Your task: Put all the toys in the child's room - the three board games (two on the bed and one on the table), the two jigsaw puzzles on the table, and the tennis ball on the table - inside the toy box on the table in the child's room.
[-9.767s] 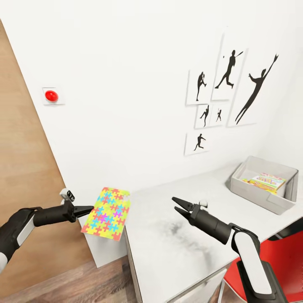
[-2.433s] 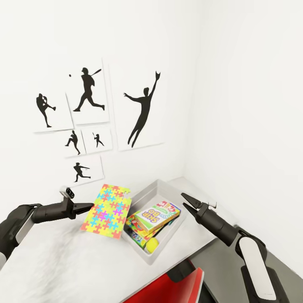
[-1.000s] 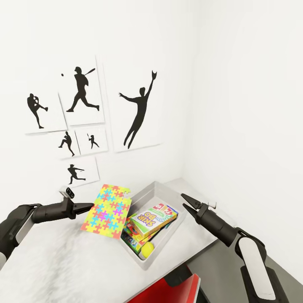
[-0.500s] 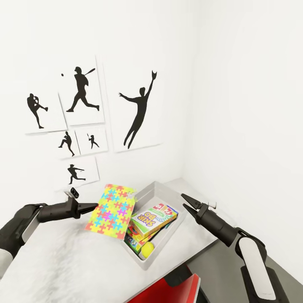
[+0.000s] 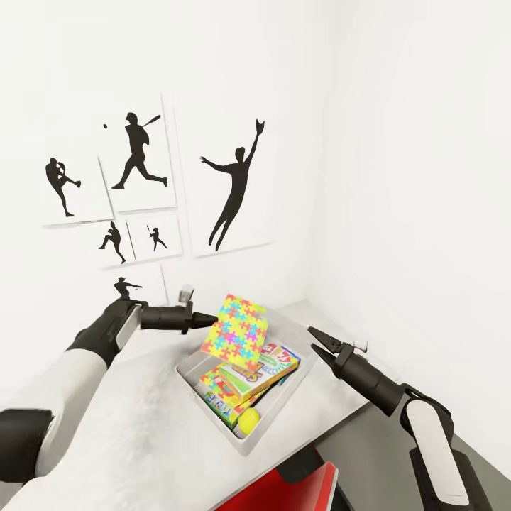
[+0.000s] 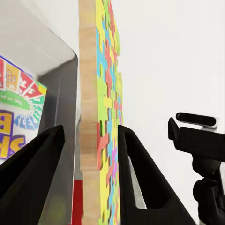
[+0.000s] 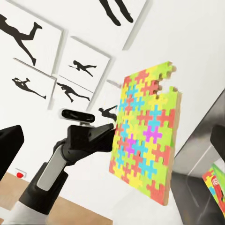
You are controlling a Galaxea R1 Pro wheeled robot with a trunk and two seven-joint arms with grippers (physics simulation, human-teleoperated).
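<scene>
now one jigsaw puzzle (image 5: 238, 332) hangs over the toy box (image 5: 287, 407), pinched by the left gripper (image 5: 206, 321).

one puzzle square shows, held upright on edge with the left gripper's two fingers (image 6: 136, 178) clamped on either face of it, above the far left end of the grey box on the table (image 5: 128, 433). inside the box lie at least two board games: the top one (image 5: 254, 370) reads "skip-bo" in purple-edged yellow letters on white, and another (image 5: 218, 402) sits under it with print too small to read. one tennis ball (image 5: 247, 423) rests in the box's near corner, just beside the games. the right gripper (image 5: 314, 343) hovers to the right of the box with its two fingers a little apart and holding nothing. six black baseball-player prints (image 5: 235, 183) hang on the white wall behind. a red chair (image 5: 301, 490) shows at the table's near edge.
</scene>
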